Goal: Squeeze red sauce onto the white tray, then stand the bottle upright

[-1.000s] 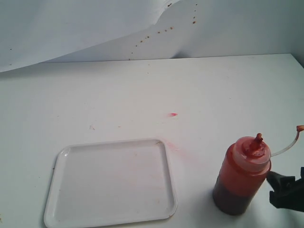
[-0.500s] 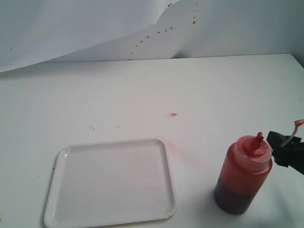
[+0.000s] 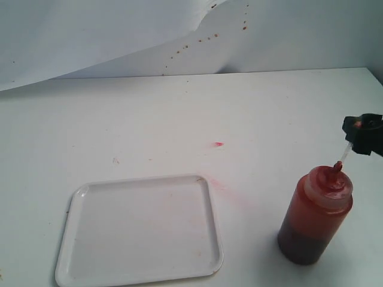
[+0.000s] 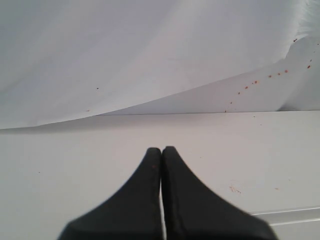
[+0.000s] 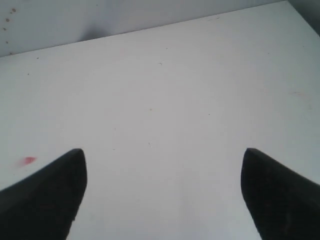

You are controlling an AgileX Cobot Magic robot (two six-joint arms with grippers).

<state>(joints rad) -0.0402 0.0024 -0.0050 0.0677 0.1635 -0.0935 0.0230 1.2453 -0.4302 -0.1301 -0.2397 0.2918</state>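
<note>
Upright, right of flat white plastic tray: translucent red-filled squeeze bottle; right claw spread, probably for grasping; left claw together.

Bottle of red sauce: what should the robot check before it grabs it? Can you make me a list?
1. Bottle standing upright on the table: ok.
2. Nozzle uncovered, tip looks bare: ok.
3. Tray free to squeeze onto: ok.
4. Right gripper open wide enough: ok.
5. Right gripper lined up around the bottle's body: not ok. It sits up beside the nozzle, and its wrist view shows only table.
6. Left gripper shut and away from the bottle: ok.
</note>
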